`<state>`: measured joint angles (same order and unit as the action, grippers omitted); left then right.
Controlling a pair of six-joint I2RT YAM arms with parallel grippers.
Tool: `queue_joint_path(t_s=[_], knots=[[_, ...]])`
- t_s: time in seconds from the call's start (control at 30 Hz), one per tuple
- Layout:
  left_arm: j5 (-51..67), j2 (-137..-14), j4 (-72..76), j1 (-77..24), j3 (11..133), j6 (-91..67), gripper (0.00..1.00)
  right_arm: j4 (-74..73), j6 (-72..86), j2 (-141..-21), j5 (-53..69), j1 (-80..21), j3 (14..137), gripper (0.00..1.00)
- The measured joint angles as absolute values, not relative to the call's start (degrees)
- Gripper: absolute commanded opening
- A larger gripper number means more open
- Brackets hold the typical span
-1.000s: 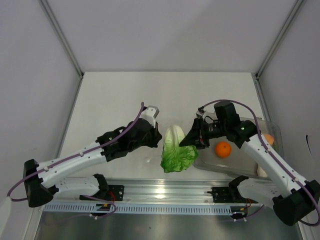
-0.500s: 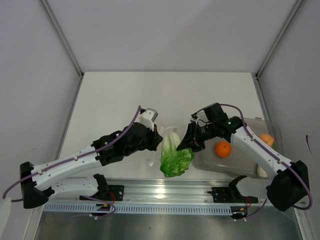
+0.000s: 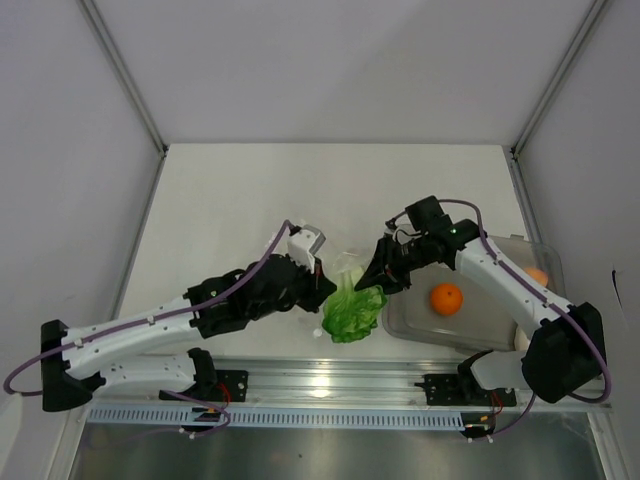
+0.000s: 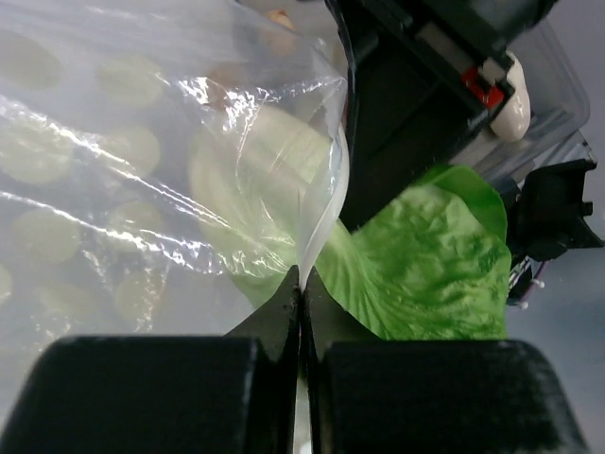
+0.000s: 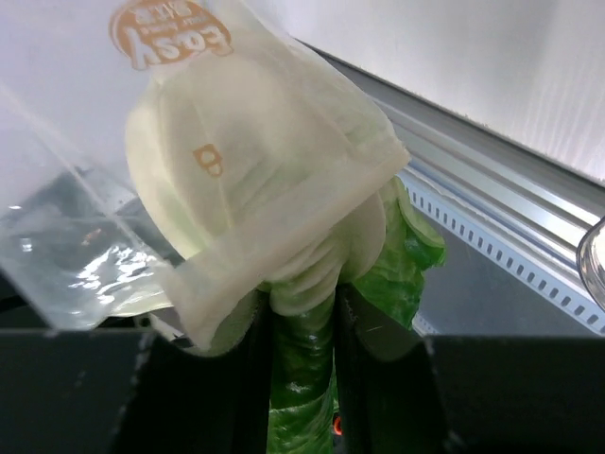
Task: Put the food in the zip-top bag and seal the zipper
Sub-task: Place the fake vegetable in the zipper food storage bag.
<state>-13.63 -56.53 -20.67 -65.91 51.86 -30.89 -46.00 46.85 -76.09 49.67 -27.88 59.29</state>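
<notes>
white walls box in the pale bench (image 3: 230, 200), and in the lower middle of the top view both arms have drawn closer together over the last second. the left end effector (image 4: 301, 288) is pinched tight on the mouth edge of the zip-top bag (image 4: 142, 170), holding it open. the right end effector (image 5: 301, 317) grips the lettuce (image 5: 402, 255) by its green leaves, jaws narrow around them. it has pushed the pale stem end under the clear film, where a second ago that end stood bare. we judge the first food only partly bagged. the orange (image 3: 447, 298) waits in the tray (image 3: 500, 325) at right, and sealing is not yet begun.
</notes>
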Motion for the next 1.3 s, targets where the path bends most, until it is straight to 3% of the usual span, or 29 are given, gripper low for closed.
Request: queue_joint_path(t_s=[0.47, 0.73, 0.93, 1.3], knots=[[-15.8, -60.1, -21.2, -67.1, 51.6, -30.4, 0.00, -48.5, 38.9, -80.1, 40.2, -31.3, 71.2, 0.00], [-12.7, -62.3, -24.4, -67.5, 54.3, -30.4, 0.01, -40.4, 38.3, -71.9, 37.3, -32.6, 62.6, 0.00], [-9.0, -62.8, -22.8, -67.5, 54.1, -30.7, 0.01, -30.3, 45.3, -63.2, 33.9, -31.3, 54.3, 0.09], [2.7, -63.5, -16.8, -67.5, 54.0, -35.2, 0.01, -24.6, 54.0, -62.8, 29.6, -33.8, 53.2, 0.13]])
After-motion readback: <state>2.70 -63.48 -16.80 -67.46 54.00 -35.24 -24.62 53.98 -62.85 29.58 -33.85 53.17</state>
